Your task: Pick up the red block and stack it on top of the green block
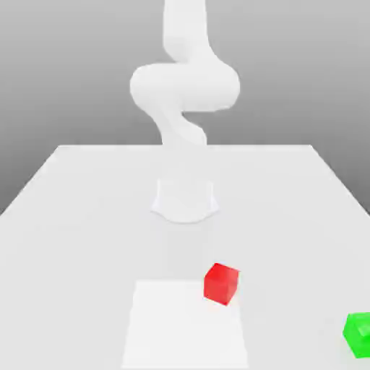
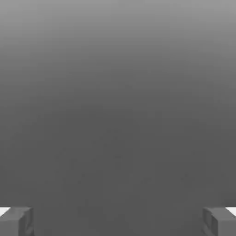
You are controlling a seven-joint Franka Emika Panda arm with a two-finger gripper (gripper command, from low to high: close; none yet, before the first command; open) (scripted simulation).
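Observation:
The red block (image 1: pixel 221 283) sits on the white table, near the front and a little toward the exterior view's right. The green block (image 1: pixel 358 334) rests farther to the exterior view's right, at the picture's edge and partly cut off. The two cubes are well apart. The white arm (image 1: pixel 184 87) rises from its base behind the red block and bends upward out of the picture. In the hand view my gripper (image 2: pixel 118 221) is open: its grey fingertips (image 2: pixel 16 221) stand wide apart with nothing between them, facing plain grey background.
The arm's round base (image 1: pixel 185 199) stands on the table (image 1: pixel 87 202) behind the red block. A brighter white square patch (image 1: pixel 184 329) lies flat on the table's front, its far corner beside the red block.

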